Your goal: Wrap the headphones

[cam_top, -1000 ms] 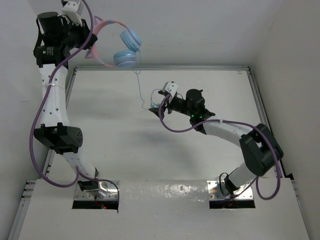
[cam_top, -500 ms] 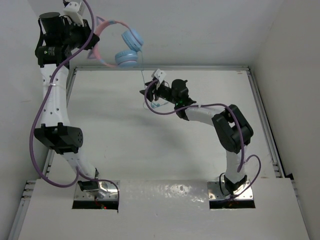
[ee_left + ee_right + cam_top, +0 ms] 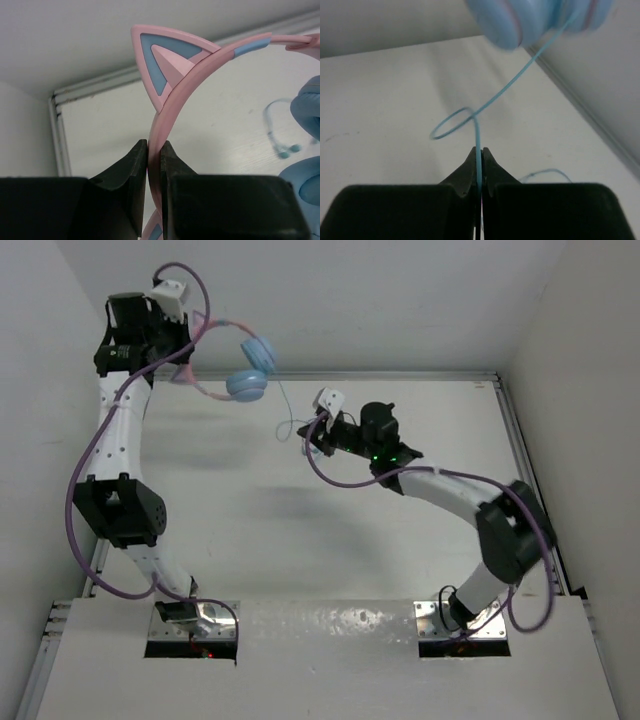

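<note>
The headphones (image 3: 250, 368) hang in the air over the table's far left corner, with light blue ear cups (image 3: 309, 102) and a pink headband (image 3: 172, 102) that carries a cat-ear point (image 3: 162, 60). My left gripper (image 3: 183, 343) (image 3: 154, 149) is shut on the headband just below that point. The thin light blue cord (image 3: 283, 405) drops from the cups, makes a small loop (image 3: 451, 125) and runs into my right gripper (image 3: 309, 438) (image 3: 478, 153), which is shut on the cord well above the table. An ear cup (image 3: 517, 20) shows blurred at the top of the right wrist view.
A metal rail (image 3: 400, 376) borders the white table at the back and along both sides. White walls stand close behind and to the left. Thick purple cables (image 3: 345, 485) trail along both arms. A further stretch of cord (image 3: 545, 172) lies on the table.
My right gripper has gone from open to shut on the cord after swinging in towards it. The left arm has carried the headphones lower.
</note>
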You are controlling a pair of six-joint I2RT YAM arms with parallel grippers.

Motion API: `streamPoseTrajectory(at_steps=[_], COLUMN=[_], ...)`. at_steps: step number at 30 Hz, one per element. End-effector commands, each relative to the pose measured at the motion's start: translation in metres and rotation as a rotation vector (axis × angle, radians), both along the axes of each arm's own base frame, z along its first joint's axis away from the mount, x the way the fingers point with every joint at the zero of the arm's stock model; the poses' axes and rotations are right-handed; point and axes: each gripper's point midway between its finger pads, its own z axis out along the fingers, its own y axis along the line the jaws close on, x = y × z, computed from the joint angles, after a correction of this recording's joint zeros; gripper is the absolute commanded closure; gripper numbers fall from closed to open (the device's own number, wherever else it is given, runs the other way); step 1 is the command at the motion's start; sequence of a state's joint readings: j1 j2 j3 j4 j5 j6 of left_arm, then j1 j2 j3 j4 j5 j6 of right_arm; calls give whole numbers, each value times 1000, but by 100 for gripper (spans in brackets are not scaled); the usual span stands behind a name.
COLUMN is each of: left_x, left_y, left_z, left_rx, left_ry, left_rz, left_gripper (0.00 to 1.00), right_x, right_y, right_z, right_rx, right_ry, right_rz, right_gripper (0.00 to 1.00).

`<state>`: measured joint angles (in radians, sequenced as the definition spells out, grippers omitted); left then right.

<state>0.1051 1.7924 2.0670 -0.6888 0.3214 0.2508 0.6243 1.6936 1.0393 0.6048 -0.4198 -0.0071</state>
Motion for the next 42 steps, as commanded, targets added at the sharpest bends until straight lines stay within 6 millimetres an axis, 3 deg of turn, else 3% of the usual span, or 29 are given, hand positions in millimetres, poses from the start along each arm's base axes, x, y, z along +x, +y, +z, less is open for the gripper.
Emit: streamPoseTrajectory(at_steps=[1, 2, 4, 7, 8, 9, 10, 12, 13, 14, 15, 16, 17, 18, 20, 24, 30, 35, 42], left_x=[9, 9, 13, 13, 10, 7, 4, -6, -11, -16, -24, -27, -31, -35, -41, -53, -74, -99, -121], left_y=[30, 35, 34, 12, -17, -40, -51, -74, -94, -102, -114, -120, -126, -137, -152, -182, -199, -218, -242], left_z=[-25, -49, -64, -84, -93, -94, -98, -106, -107, -109, -113, -114, -115, -114, -113, -105, -102, -83, -63], left_rx=[250, 288, 368, 461, 501, 519, 522, 510, 487, 479, 470, 464, 454, 443, 399, 323, 296, 272, 221], left_ry=[-11, 34, 45, 74, 77, 67, 70, 97, 91, 101, 118, 123, 135, 133, 137, 131, 156, 136, 117], left_rz=[58, 69, 45, -42, -120, -173, -207, -283, -346, -374, -416, -429, -445, -468, -496, -549, -635, -785, -879], left_gripper=[100, 100, 100, 100, 100, 100, 100, 100, 100, 100, 100, 100, 100, 100, 100, 100, 100, 100, 100], right_x=[-35, -41, -49, -49, -45, -34, -24, -5, 15, 27, 42, 59, 67, 77, 85, 77, 113, 139, 148], right_y=[-35, -42, -58, -67, -68, -71, -71, -73, -78, -83, -93, -91, -92, -96, -85, -74, -114, -135, -110], right_z=[61, 67, 81, 121, 127, 142, 143, 165, 160, 183, 189, 181, 201, 201, 203, 200, 169, 142, 126], right_rx=[-197, -239, -327, -343, -346, -351, -368, -369, -393, -364, -342, -333, -259, -244, -208, -136, -187, -243, -163], right_ry=[-175, -184, -189, -283, -304, -366, -388, -466, -455, -488, -468, -438, -436, -424, -444, -419, -351, -308, -226], right_rz=[51, 54, 49, 15, 1, -48, -75, -150, -211, -259, -304, -315, -338, -351, -325, -270, -400, -457, -343], right_gripper=[100, 100, 100, 100, 100, 100, 100, 100, 100, 100, 100, 100, 100, 100, 100, 100, 100, 100, 100])
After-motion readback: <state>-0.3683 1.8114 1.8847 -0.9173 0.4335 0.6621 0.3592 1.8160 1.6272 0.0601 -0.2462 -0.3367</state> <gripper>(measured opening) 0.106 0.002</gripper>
